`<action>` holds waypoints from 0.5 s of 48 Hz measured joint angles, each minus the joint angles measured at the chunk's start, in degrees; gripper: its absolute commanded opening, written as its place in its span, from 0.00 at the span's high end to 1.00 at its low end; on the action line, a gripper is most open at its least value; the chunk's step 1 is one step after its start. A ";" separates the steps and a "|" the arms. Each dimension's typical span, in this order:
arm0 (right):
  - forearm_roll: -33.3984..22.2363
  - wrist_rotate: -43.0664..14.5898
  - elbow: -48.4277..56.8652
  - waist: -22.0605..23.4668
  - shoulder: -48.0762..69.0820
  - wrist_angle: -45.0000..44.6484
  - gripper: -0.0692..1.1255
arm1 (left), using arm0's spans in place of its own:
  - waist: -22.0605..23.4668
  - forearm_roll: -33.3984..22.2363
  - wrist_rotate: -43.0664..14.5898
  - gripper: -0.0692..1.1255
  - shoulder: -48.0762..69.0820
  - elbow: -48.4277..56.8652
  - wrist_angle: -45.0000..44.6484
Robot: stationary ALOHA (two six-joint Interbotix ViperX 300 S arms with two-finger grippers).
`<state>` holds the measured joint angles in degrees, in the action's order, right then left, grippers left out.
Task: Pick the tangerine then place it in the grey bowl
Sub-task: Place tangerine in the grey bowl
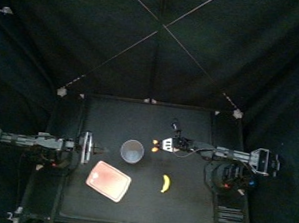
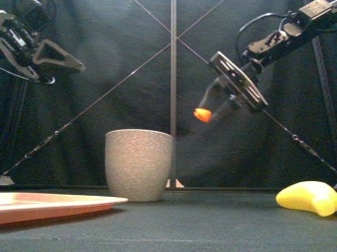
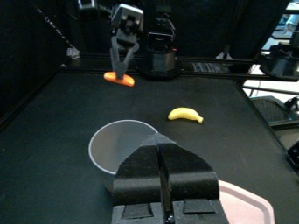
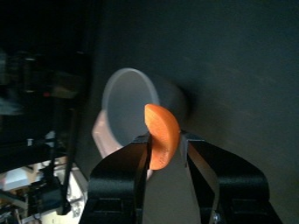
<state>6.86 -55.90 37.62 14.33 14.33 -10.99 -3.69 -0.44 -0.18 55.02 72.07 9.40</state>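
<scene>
While the left gripper (image 3: 163,150) hangs over the table's left side with its fingers pressed together, the flat pink plastic tray (image 1: 109,181) lies below it towards the near edge. Next along, the tall grey speckled cup (image 2: 140,165) stands upright mid-table. Just right of it, higher than its rim, the right gripper (image 2: 208,110) pinches the small orange tangerine (image 2: 203,115), up off the table. Further right, near the front, lies a yellow toy banana (image 2: 309,197).

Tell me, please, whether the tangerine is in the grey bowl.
Out: the right gripper holds the tangerine aloft, beside the grey bowl.
</scene>
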 measured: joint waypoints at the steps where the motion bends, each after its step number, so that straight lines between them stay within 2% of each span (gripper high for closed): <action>1: -0.70 0.00 -0.35 -0.53 -0.18 1.67 0.39 | 0.00 0.00 0.00 0.85 -0.09 0.00 0.00; 7: -5.19 -0.18 -0.70 -3.16 -2.55 13.54 0.39 | 0.00 -0.09 0.00 0.85 0.00 0.00 0.09; 12: -6.24 -0.35 -0.35 -3.87 -5.10 20.39 0.39 | -0.18 0.00 0.00 0.85 -0.09 0.00 0.18; 24: -7.12 -0.44 -1.05 -4.66 -14.24 29.62 0.37 | -1.05 -0.09 0.00 0.85 0.00 0.00 0.18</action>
